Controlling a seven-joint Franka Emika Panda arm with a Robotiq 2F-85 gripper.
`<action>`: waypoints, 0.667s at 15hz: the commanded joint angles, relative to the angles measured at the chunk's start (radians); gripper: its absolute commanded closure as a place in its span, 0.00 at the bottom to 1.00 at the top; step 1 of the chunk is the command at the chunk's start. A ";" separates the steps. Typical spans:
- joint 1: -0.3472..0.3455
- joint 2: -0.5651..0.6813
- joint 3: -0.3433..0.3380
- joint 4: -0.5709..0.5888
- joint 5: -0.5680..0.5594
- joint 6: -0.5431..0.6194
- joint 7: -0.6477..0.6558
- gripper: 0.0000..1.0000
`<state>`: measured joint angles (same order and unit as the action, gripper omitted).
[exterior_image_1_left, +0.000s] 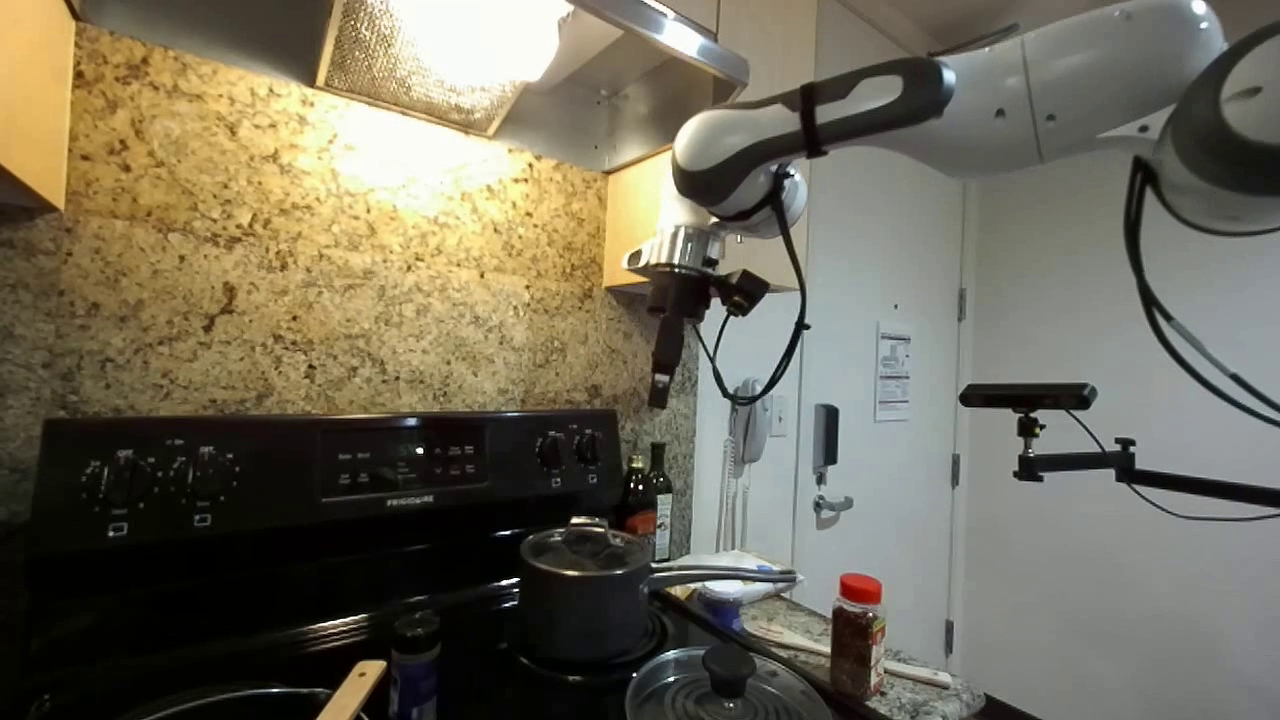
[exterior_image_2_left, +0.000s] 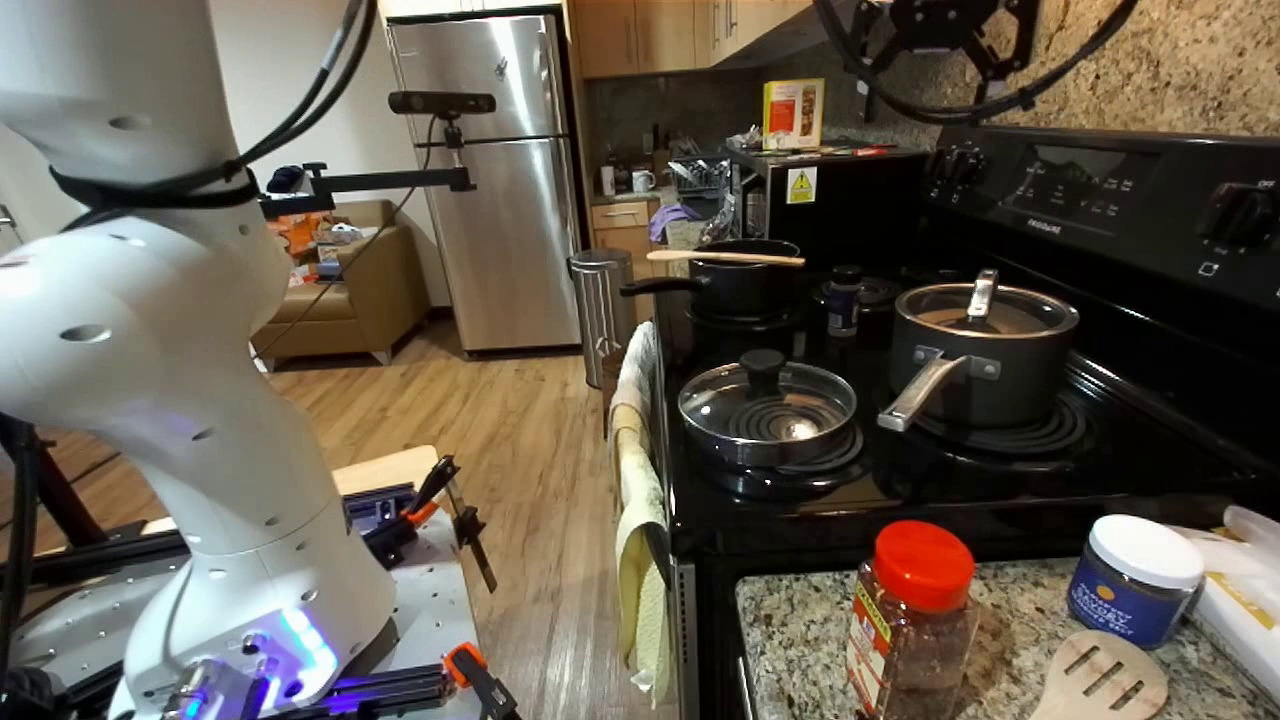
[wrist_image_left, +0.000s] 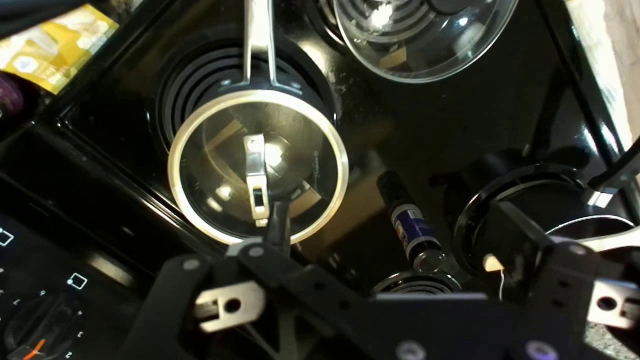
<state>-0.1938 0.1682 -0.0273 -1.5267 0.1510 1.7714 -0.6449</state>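
Lidded saucepan (exterior_image_1_left: 585, 615), on a rear burner (wrist_image_left: 182, 95), stands well below the jaws, which hang spread wide, gripping nothing. In the wrist view the lid handle (wrist_image_left: 256, 175) shows just past one finger (wrist_image_left: 278, 227), its long axis roughly in line with the pan handle (wrist_image_left: 259, 40), which points away. Farther out, the stove panel (exterior_image_1_left: 400, 465) reads "FRIGIDAIRE"; a blue jar (exterior_image_2_left: 1125, 595) on the tabletop (exterior_image_2_left: 800, 620) reads "SAVORY".

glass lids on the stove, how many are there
2. One glass lid covers the silver-handled saucepan; the black-knobbed lid lies over the front burner nearer the granite counter. No others show.
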 joint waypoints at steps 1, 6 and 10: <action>0.037 -0.215 -0.018 -0.243 -0.026 0.037 0.085 0.00; 0.072 -0.469 -0.036 -0.512 -0.050 0.008 0.240 0.00; 0.086 -0.605 -0.059 -0.621 -0.049 -0.032 0.299 0.00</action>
<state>-0.1318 -0.3248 -0.0612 -2.0563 0.1225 1.7626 -0.4045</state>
